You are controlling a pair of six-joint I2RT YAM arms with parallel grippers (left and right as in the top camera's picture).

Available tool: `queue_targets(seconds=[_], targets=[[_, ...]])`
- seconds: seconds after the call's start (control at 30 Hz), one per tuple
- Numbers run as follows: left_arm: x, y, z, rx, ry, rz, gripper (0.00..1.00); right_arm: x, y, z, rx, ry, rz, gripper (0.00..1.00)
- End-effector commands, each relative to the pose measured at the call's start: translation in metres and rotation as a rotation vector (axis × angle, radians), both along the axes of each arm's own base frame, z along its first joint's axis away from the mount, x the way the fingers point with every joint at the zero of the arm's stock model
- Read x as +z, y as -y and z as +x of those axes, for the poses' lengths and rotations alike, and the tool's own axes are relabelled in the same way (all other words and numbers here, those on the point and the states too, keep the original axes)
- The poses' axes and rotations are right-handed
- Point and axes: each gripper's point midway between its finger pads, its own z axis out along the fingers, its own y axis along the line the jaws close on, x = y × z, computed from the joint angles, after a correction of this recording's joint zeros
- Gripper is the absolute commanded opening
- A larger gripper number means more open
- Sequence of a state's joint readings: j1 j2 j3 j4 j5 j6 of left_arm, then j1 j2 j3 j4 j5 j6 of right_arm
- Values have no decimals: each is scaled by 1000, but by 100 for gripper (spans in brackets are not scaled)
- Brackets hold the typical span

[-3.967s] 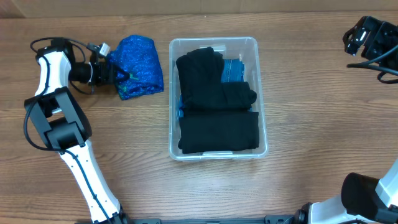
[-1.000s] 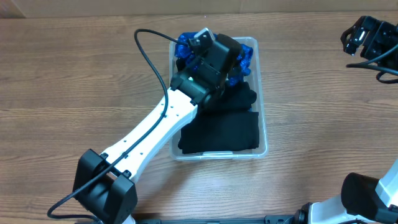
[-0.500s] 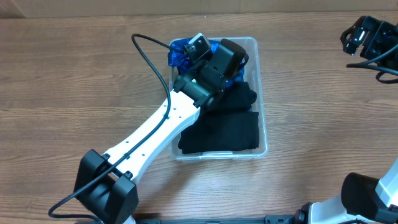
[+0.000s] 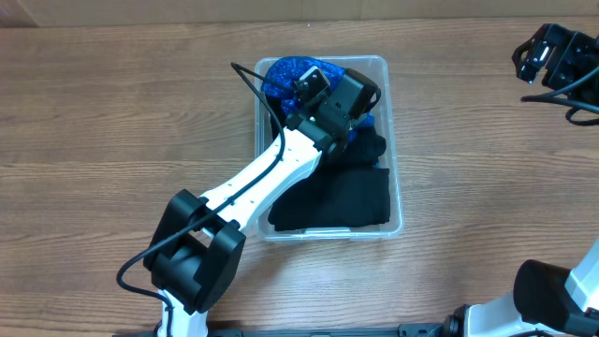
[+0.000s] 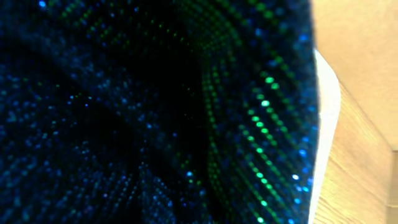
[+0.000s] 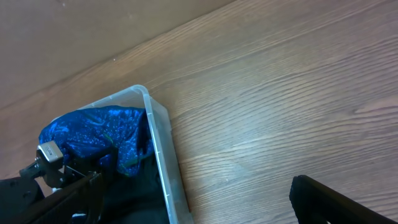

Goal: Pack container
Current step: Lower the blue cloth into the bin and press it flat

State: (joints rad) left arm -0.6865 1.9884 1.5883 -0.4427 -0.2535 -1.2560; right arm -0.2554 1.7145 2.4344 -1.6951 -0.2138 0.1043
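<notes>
Though crumpled, glittery blue cloth (image 4: 285, 75) inside clear container (image 4: 397, 211).

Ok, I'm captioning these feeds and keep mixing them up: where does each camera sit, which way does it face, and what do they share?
Overhead: above the table, looking straight down on the container; the left arm reaches into it, the right gripper sits far right.
Left wrist: pressed up to the blue sparkly cloth; no fingers show.
Right wrist: beside the container, looking across the table at its corner; one dark finger shows bottom right.
Shared: all three see the blue sparkly cloth.
</notes>
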Motion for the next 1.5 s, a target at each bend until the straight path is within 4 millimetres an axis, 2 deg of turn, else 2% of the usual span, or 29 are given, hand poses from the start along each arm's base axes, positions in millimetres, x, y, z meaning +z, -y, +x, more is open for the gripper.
queue_targets(seconds=[0.0,0.13,0.23,0.3,0.4,0.5,0.73,0.8,0.83,0.87,0.9,0.93,1.0,1.23,1.33,1.47], targets=[[0,23,-6,-63,-36,-112,4,1,0,0,3,5,6,100],[35,26,-3,-67,35,-166,4,1,0,0,3,5,6,100],[67,17,-3,-40,100,-180,4,1,0,0,3,5,6,100],[78,8,-2,-12,127,-167,4,1,0,0,3,5,6,100],[80,-2,-4,22,132,-132,4,1,0,0,3,5,6,100],[68,-8,-11,49,74,-118,4,1,0,0,3,5,6,100],[63,-13,-14,60,57,-91,5,1,0,0,3,5,6,100],[63,-13,-14,59,56,-91,13,1,0,0,3,5,6,100],[62,-13,-14,58,56,-90,24,1,0,0,3,5,6,100],[62,-12,-14,53,54,-91,65,1,0,0,3,5,6,100],[62,-11,-15,47,51,-97,82,1,0,0,3,5,6,100],[62,-9,-16,38,47,-105,92,1,0,0,3,5,6,100],[62,-5,-18,22,36,-118,97,1,0,0,3,5,6,100],[68,11,-30,-43,-16,-209,97,1,0,0,3,5,6,100],[89,13,-37,-60,-5,-260,98,1,0,0,3,5,6,100],[124,0,-46,-31,55,-280,100,1,0,0,2,5,5,100]])
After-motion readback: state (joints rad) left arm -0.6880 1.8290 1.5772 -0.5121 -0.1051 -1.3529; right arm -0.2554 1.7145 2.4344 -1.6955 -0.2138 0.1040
